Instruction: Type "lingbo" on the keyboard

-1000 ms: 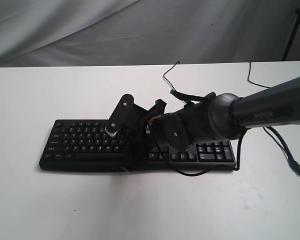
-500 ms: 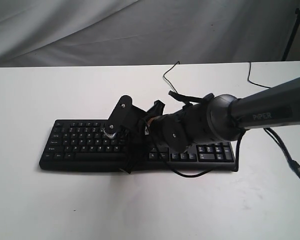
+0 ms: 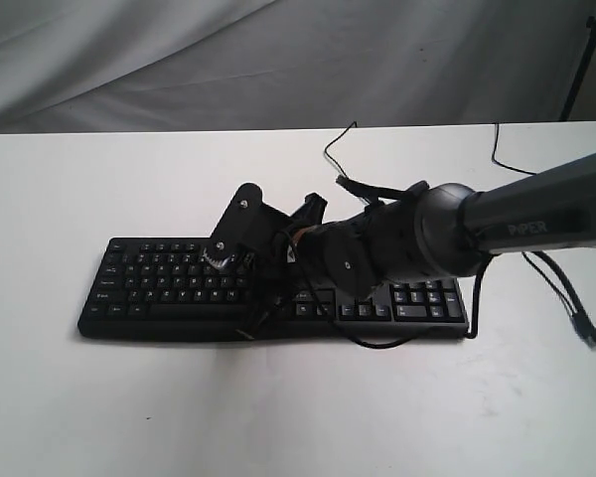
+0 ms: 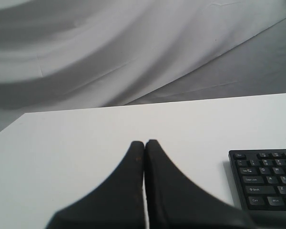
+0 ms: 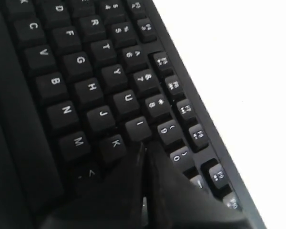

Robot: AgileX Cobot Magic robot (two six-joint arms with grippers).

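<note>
The black keyboard (image 3: 169,283) lies across the middle of the white table (image 3: 298,407). My right arm reaches in from the right, and its right gripper (image 3: 258,298) points down onto the keyboard's middle. In the right wrist view the right gripper (image 5: 145,144) is shut with nothing in it. Its tips rest right beside the I key (image 5: 139,128) and the K key (image 5: 115,143) and cover the keys beneath them. The left gripper (image 4: 144,142) is shut and empty over bare table, with the keyboard's corner (image 4: 267,179) off to one side. The exterior view does not show the left gripper.
Thin black cables (image 3: 340,149) run over the table behind the keyboard, and another (image 3: 507,154) at the right. A grey cloth backdrop (image 3: 278,60) hangs behind. A dark stand leg (image 3: 581,60) is at the top right corner.
The right gripper and wrist have shifted slightly over the middle of the keyboard, ending a little higher. The keyboard has stayed in place.
</note>
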